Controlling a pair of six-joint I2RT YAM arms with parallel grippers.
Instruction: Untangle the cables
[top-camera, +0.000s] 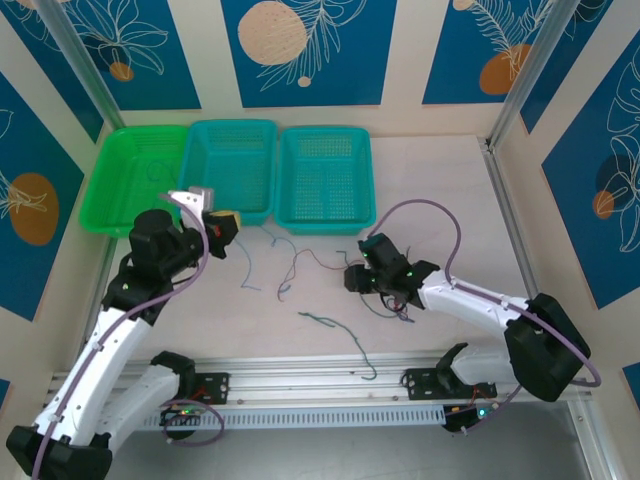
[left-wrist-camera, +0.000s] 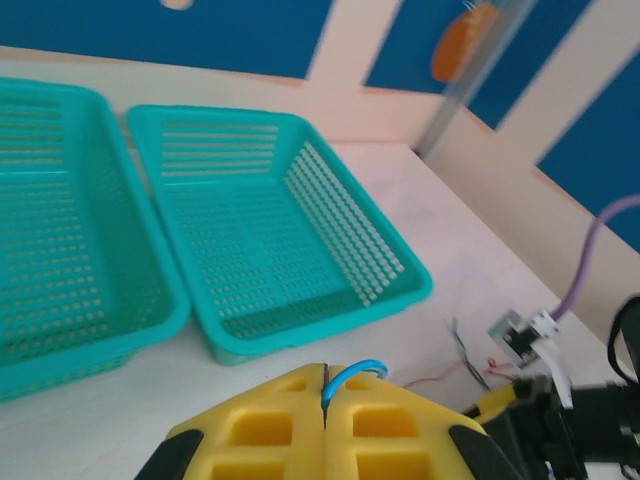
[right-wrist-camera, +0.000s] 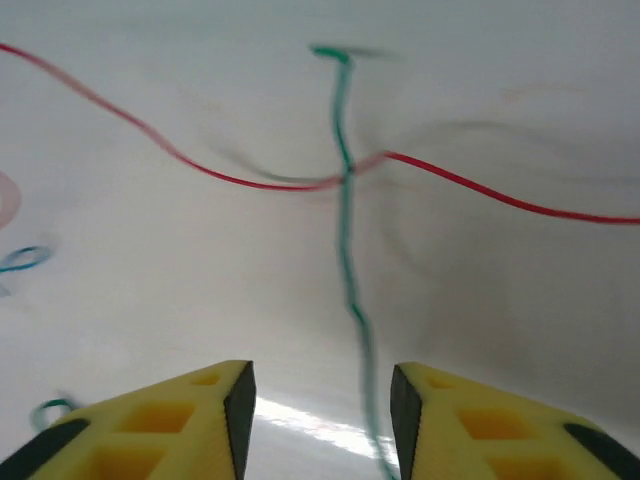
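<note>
My left gripper (left-wrist-camera: 325, 372) is shut on the blue cable (left-wrist-camera: 357, 372), which loops out from between the yellow fingertips. In the top view that gripper (top-camera: 222, 228) hovers just in front of the baskets, and the blue cable (top-camera: 244, 268) trails down from it onto the table. My right gripper (right-wrist-camera: 320, 385) is open and low over the table. A dark green cable (right-wrist-camera: 346, 250) runs between its fingers without being pinched, and a red cable (right-wrist-camera: 200, 166) crosses it farther ahead. From above, the right gripper (top-camera: 356, 278) sits near mid-table. Another dark green cable (top-camera: 335, 325) lies nearer the arm bases.
Three baskets line the far side of the table: a green basket (top-camera: 135, 180) and two teal baskets (top-camera: 232, 165) (top-camera: 325, 175). The right teal basket (left-wrist-camera: 330, 310) is close ahead of my left fingers. A metal rail (top-camera: 320, 375) runs along the near edge.
</note>
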